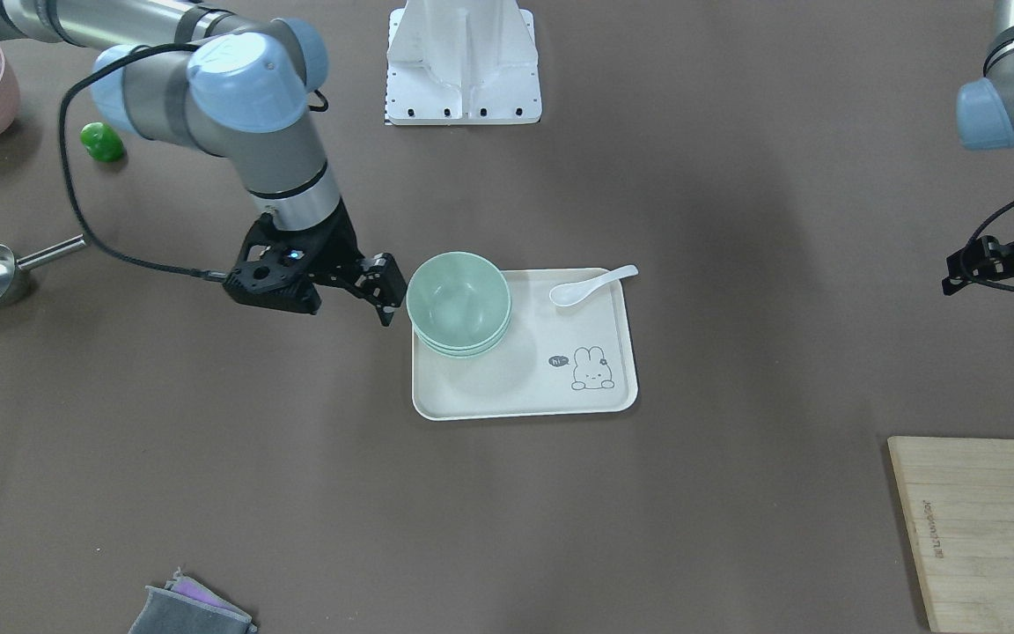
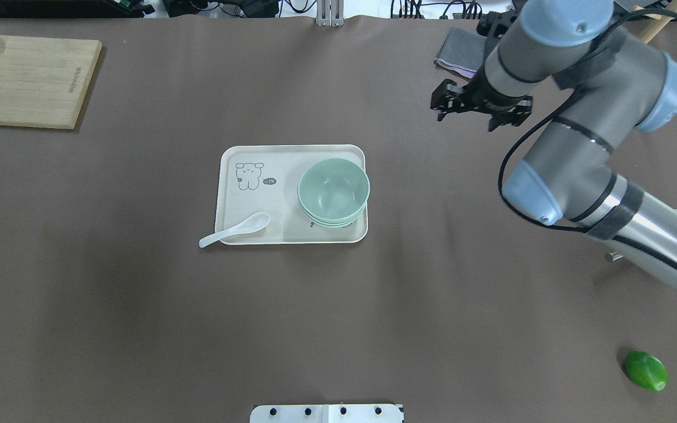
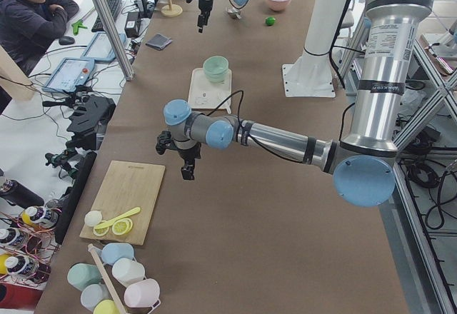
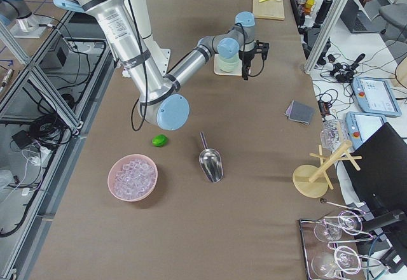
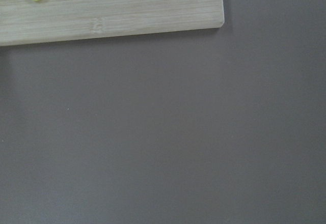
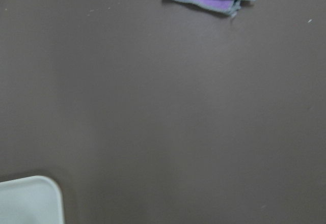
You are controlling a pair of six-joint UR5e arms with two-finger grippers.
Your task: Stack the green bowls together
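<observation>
The green bowls [image 2: 332, 191] sit nested in one stack at the tray's [image 2: 280, 205] right end, so the right gripper [image 2: 476, 114], spread and empty beside them, should probably retreat high, clear of the rims, while the left gripper is open and empty.

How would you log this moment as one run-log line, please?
green bowls: nested in one stack on tray | right pincer: open, empty, clear of stack | left pincer: far off, open, empty
</observation>
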